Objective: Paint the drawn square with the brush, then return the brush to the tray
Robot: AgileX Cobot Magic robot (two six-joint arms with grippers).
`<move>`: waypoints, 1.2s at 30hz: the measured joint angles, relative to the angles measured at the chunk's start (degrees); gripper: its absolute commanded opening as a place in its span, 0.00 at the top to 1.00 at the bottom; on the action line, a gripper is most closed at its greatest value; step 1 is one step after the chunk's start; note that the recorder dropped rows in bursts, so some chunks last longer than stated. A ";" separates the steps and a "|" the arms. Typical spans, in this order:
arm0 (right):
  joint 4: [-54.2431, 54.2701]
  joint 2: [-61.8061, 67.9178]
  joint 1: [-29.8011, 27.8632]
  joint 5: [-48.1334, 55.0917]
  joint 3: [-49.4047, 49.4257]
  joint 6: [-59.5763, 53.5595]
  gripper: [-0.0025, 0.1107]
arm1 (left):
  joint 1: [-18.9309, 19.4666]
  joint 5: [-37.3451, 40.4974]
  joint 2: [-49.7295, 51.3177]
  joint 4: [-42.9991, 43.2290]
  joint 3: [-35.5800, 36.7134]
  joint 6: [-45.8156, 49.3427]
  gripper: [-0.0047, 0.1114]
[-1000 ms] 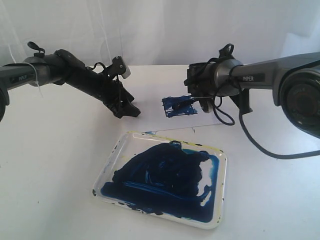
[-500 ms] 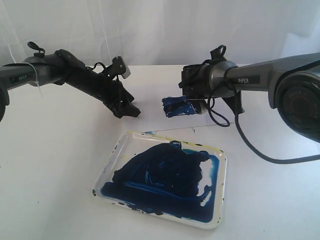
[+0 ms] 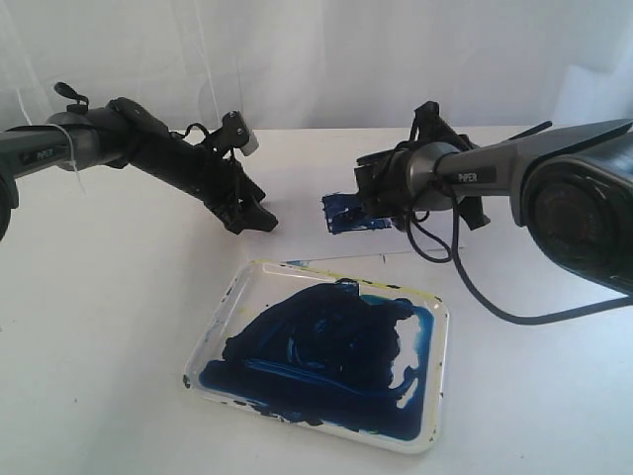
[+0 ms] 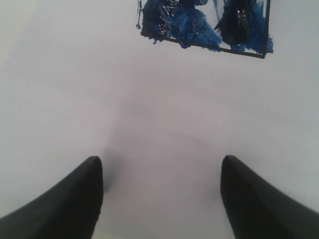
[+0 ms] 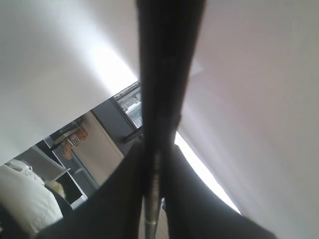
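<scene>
Exterior view: the right gripper (image 3: 384, 201) hangs low over the far side of the square (image 3: 346, 212), which lies beyond the tray (image 3: 441, 336) and is mostly smeared blue. I cannot make out the brush tip here, because it is hidden under the wrist. The left gripper (image 3: 249, 216) hovers near the square on the left, apart from it and touching nothing. The tray sits at the front, and its floor is largely covered with blue paint. Left wrist view: the two fingers (image 4: 65, 199) stand wide with nothing between them. Further on, the square (image 4: 204, 25) shows dark blue patches, but there is a white gap between the patches. Right wrist view: the jaws are narrow and clamp the black handle of the brush (image 5: 167, 74), which runs straight through the middle of the picture. The bristles are not seen. I judge that the painting step is in hand and almost done. To do it well, the tip should go over the white gap with short, light strokes and stay inside the black outline. The handle must not slip or turn in the grip.
</scene>
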 measured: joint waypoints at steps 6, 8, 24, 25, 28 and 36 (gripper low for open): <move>-1.28 0.04 0.00 -0.92 0.00 2.96 0.98 | 0.00 0.00 0.00 0.00 0.00 0.00 0.36; -1.53 0.04 0.00 -1.02 0.00 3.95 0.98 | 0.00 0.00 0.00 0.00 0.00 0.00 0.36; -5.25 1.62 0.00 -0.63 0.00 7.14 0.98 | 0.00 0.03 0.00 0.00 0.00 0.00 0.36; -5.99 1.86 0.00 -0.43 0.00 7.57 0.98 | 0.00 0.03 0.00 0.00 0.00 0.00 0.36; -6.60 1.97 0.00 -0.22 0.00 8.55 0.98 | 0.00 0.03 0.00 0.00 0.00 0.00 0.36; -6.80 1.97 0.00 2.00 0.00 9.15 0.98 | 0.00 0.03 0.00 0.00 0.00 0.00 0.36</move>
